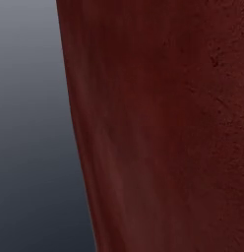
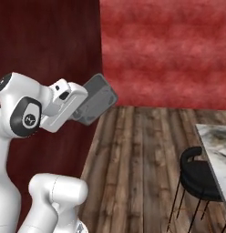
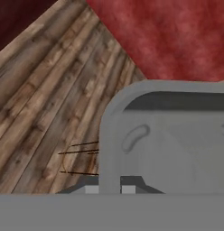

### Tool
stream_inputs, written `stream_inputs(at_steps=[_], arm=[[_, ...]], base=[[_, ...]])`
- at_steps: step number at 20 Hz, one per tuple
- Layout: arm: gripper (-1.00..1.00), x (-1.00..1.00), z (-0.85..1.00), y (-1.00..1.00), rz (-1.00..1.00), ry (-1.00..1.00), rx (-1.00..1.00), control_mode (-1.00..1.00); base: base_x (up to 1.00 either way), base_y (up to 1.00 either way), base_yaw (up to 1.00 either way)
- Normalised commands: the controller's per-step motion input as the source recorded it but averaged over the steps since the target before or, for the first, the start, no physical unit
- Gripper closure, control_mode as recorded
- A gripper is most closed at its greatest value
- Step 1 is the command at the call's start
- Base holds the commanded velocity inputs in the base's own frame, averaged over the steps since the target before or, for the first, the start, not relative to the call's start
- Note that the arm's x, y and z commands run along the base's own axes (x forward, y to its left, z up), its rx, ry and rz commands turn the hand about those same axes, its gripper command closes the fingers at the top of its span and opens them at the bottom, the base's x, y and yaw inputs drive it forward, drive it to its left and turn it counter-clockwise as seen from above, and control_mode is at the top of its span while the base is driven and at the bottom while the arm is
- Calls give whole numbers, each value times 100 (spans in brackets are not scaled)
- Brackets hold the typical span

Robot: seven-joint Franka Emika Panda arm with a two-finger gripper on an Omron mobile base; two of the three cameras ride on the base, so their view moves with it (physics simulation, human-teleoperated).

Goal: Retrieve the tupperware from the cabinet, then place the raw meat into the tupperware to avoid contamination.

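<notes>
- Off the base's left shoulder, a dark maroon plastered wall crowds the left base view, with a plain grey gradient surface beside it.
- From the right base view, the white arm carries a grey rounded-rectangle plastic tupperware in mid-air, well above the brown wood-plank floor; a black round-seat stool stands just beside the white marble-topped counter (the bright red wall closes the room).
- Along the hand view, the gripper is clamped on the tupperware's near rim, jaws almost together on that thin wall.
- Judged from its look, the container is light, stiff and smooth, likely to swing or slip; a rim pinch near a corner seems the natural hold.
</notes>
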Motion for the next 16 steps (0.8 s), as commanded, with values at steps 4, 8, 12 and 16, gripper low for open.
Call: stream_inputs(at_steps=[4, 8, 12, 16], arm=[[100, 0, 0, 0, 0, 0, 0, 100], [100, 0, 0, 0, 0, 0, 0, 100], [100, 0, 0, 0, 0, 0, 0, 100], [100, 0, 0, 0, 0, 0, 0, 100]], base=[[75, 16, -8], [79, 22, -11], [77, 27, -12], [86, 33, -13]])
